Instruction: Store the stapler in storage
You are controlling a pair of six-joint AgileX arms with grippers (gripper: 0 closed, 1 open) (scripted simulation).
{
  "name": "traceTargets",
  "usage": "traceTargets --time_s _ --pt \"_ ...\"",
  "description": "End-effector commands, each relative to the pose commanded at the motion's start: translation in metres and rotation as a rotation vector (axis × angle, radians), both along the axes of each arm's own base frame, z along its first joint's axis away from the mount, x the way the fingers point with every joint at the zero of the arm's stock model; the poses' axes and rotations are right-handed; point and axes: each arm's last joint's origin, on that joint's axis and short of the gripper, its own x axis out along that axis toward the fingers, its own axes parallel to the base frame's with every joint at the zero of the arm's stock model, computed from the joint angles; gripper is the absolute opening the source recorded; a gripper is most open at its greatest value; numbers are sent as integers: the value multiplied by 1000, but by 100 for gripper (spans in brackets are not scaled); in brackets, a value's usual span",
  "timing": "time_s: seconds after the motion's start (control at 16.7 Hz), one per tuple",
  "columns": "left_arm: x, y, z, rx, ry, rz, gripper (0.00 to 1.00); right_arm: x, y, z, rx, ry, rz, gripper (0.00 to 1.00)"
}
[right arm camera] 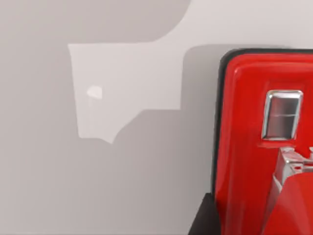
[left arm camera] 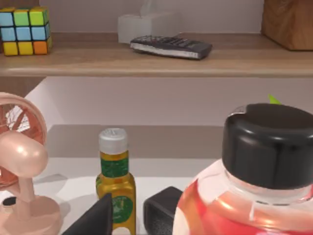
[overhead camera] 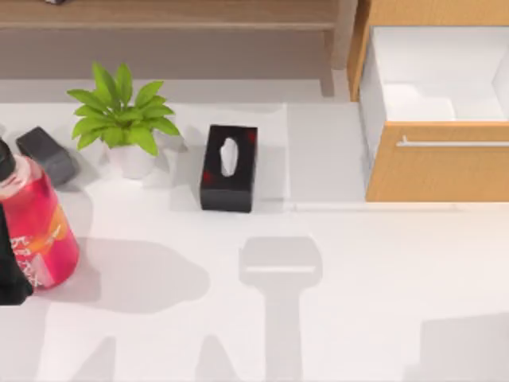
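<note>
The stapler (right arm camera: 249,147) is red with a black base and a metal plate. It lies close under my right wrist camera, over the white table. A dark wedge (right arm camera: 204,218) sits against its edge; I cannot tell if that is part of my right gripper. The storage (overhead camera: 437,167) is a light-wood drawer at the table's back right. It is pulled open, with a white inside and a silver bar handle (overhead camera: 453,143). My left gripper (overhead camera: 12,274) is parked at the left edge, open, one finger (left arm camera: 95,215) showing.
A pink bottle (overhead camera: 36,227) with a black cap stands right by my left gripper. A dark grey block (overhead camera: 48,153), a potted plant (overhead camera: 119,123) and a black tissue box (overhead camera: 229,167) stand behind it. The long wooden shelf (overhead camera: 175,14) runs along the back.
</note>
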Motion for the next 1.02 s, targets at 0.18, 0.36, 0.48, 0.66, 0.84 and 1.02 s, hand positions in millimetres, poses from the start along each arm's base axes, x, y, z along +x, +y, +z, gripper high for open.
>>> traceTargets --time_s 0.18,0.36,0.48,0.66,0.84,1.02 --pt "0 0 0 0 0 0 100 -2 0 12 4 24 -1 0" --pt "0 0 0 0 0 0 100 -2 0 21 1 7 0 0" --pt "0 0 0 0 0 0 100 -2 1 20 2 11 -1 0" --pt "0 0 0 0 0 0 100 5 1 27 -10 -21 18 0" --pt "0 0 0 0 0 0 100 31 6 54 -46 -121 83 0" --pt "0 0 0 0 0 0 100 73 16 96 -84 -247 159 0"
